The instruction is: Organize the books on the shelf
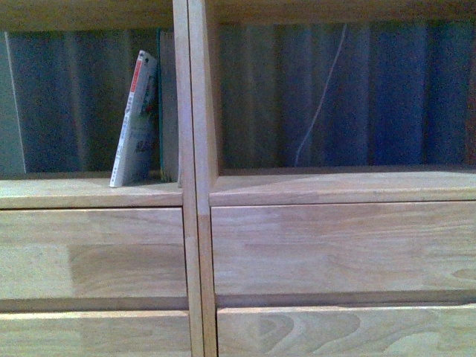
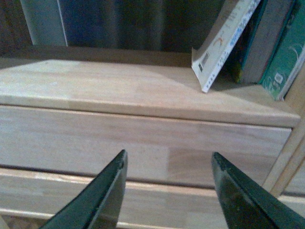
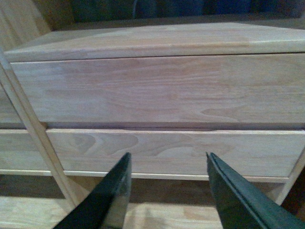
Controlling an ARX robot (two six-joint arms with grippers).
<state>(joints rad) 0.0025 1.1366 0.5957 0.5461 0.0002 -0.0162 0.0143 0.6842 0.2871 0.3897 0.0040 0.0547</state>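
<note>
Two books: you are looking at a white paperback (image 1: 134, 123) leaning rightward against a dark teal-edged book (image 1: 168, 104), both in the left compartment, centre-left of the front view, tight to the shelf's (image 1: 195, 223) middle divider.
White paperback: its foot is sitting out on the board, its top is tipping toward the teal neighbour; in the left wrist view it is showing at upper right (image 2: 224, 40), slanted, not upright.
Teal book: it is standing close to vertical against the divider (image 2: 281, 67).
Left gripper (image 2: 167, 191): its fingers are hanging spread and empty, below the shelf board, in front of a drawer front (image 2: 143, 143).
Right gripper (image 3: 167, 191): also spread wide, carrying nothing, facing the lower drawers of the right column.
Right compartment: no books are showing there.
Progress: both books are already sitting on the shelf; judging from the lean, you are likely left with straightening the paperback.
</note>
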